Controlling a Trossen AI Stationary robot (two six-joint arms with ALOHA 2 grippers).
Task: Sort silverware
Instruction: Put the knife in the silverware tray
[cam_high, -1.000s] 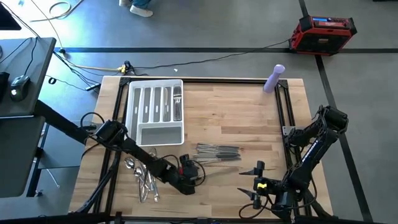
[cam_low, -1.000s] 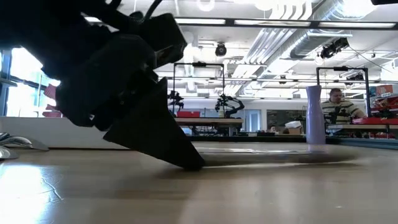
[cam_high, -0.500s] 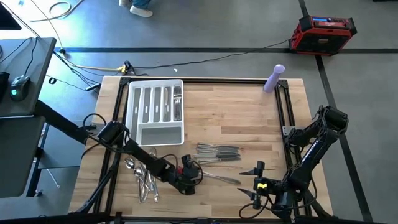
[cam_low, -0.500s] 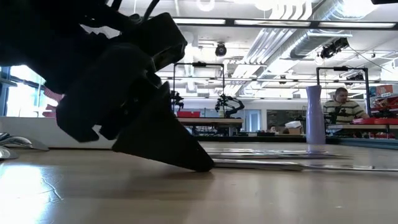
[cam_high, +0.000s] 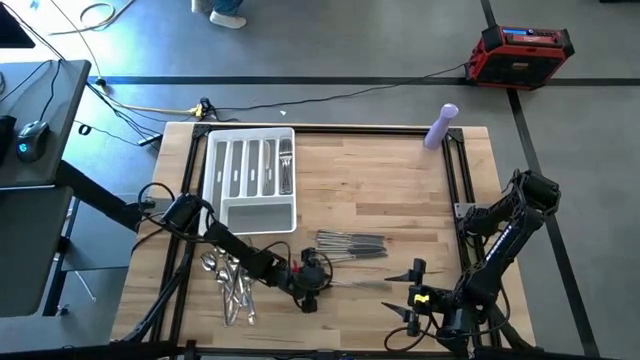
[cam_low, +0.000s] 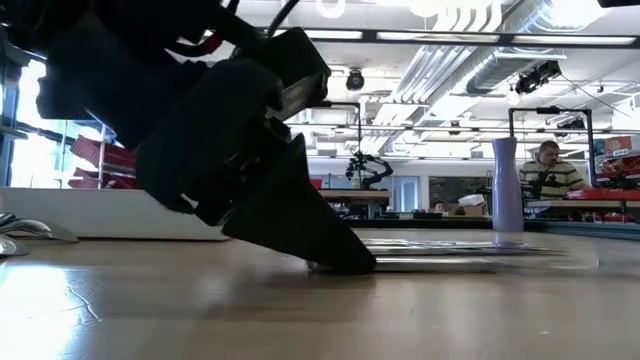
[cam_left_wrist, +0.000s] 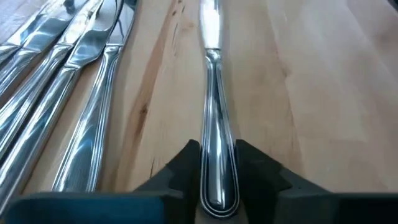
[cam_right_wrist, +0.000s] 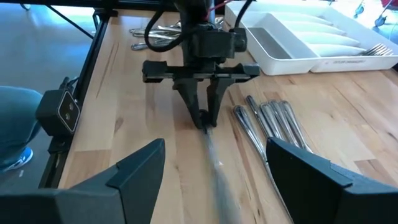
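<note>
Now, left pincer (cam_left_wrist: 217, 168): clamped on one knife (cam_left_wrist: 214, 124)
Right pincer (cam_high: 412, 295): fingers apart
Knives (cam_high: 350, 240): about five, side by side

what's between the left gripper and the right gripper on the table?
High view: the knife that the left gripper grips by its handle stretches toward the right gripper; otherwise bare wood.

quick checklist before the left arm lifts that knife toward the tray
1. Left claw shut on the knife handle: ok.
2. Knife centred between the fingers: ok.
3. Knife off the table: not ok, it lies flat on the wood.
4. Held knife apart from the other knives: ok.
5. Right claw out of the way near the front edge, open: ok.
6. Free knife slot in the tray: cannot tell; forks fill one slot.
</note>
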